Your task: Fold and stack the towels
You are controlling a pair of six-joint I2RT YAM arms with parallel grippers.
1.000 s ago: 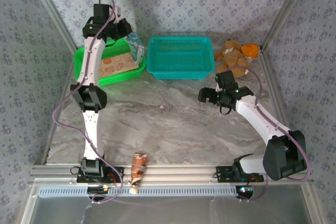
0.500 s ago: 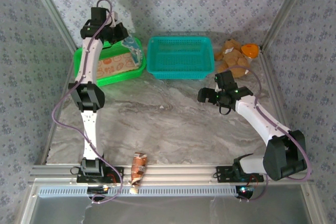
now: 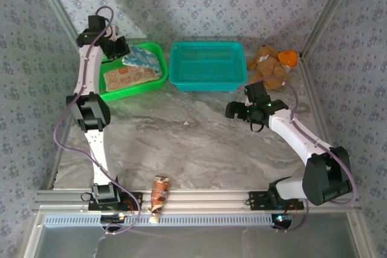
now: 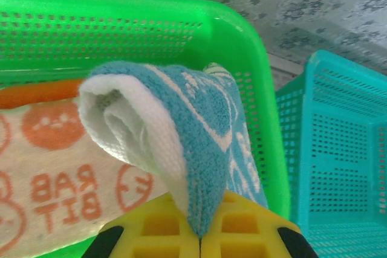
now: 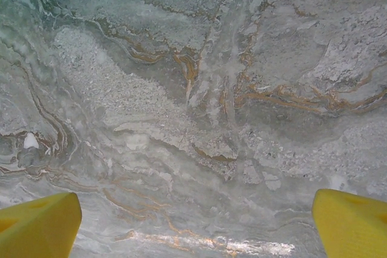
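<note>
Towels (image 3: 130,75) in left basket (image 3: 121,93) (second basket (image 3: 205,83) just right).

Left gripper (image 4: 199,237) closed, right gripper (image 5: 193,222) wide

My teal towel (image 4: 199,143) hid much of the peach towel (image 4: 54,173); the orange towel (image 4: 36,92) was a sliver at mid-left. Bottom edges cut off my left fingers (image 4: 242,237) and right fingers (image 5: 36,228). The lower-centre object (image 3: 159,193) was too small to tell.

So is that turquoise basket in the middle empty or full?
Empty. Seen from above, the turquoise basket has a bare mesh floor with nothing lying on it.
</note>
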